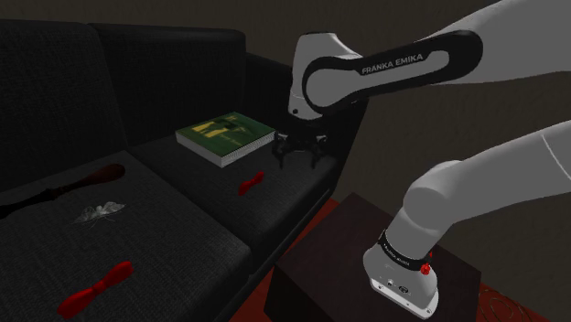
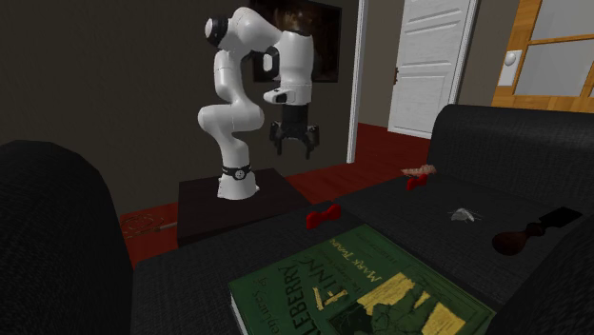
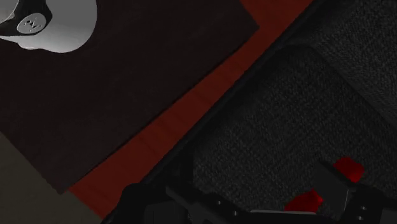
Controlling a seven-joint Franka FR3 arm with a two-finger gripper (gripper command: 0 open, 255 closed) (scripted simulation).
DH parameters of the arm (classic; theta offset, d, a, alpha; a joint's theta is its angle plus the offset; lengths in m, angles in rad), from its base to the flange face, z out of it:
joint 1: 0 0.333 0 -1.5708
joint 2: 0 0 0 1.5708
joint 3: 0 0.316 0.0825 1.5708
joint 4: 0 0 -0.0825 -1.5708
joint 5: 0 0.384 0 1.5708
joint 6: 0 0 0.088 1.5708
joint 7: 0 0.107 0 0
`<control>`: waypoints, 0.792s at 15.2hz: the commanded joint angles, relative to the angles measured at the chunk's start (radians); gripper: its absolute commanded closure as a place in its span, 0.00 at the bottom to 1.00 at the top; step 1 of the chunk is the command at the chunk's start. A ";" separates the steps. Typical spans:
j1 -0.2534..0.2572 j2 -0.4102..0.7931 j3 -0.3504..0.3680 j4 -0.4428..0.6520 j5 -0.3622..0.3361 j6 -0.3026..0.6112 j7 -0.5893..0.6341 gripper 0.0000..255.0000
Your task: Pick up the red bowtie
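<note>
Starting at the shoulder view's left, I see a dark sofa (image 1: 183, 233) with a dark-handled tool with a dull red head (image 1: 87, 180) lying across its far cushion. Just beside that is a small white crumpled scrap (image 1: 99, 212), and nearer the seat's front edge lies a long red ribbon-like piece (image 1: 96, 288). Further right, a green book (image 1: 226, 137) lies flat on the next cushion, close to the backrest. The red bowtie (image 1: 251, 182) lies on that same cushion, just beside the book on the side towards the seat's front edge, and nothing touches it. To the right of it I have the gripper (image 1: 297, 154) hovering over the sofa's end, pointing down, near the bowtie but clear of it. Its two black fingers stand apart with nothing between them. In the wrist view two red parts of the bowtie show on the dark weave close by the fingers. At the far right the white arm (image 1: 384, 69) rises from the dark stand (image 1: 357, 247), which sits next to the sofa
</note>
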 commanded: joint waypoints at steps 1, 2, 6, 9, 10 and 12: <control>-0.036 0.078 0.054 0.025 0.009 0.076 0.119 0.00; -0.055 0.117 0.081 0.034 0.009 0.115 0.176 0.00; -0.143 0.287 0.185 0.086 -0.039 0.266 0.423 0.00; -0.216 0.430 0.252 0.137 -0.138 0.367 0.639 0.00; -0.238 0.481 0.268 0.157 -0.186 0.397 0.719 0.00; -0.267 0.585 0.282 0.200 -0.301 0.446 0.890 0.00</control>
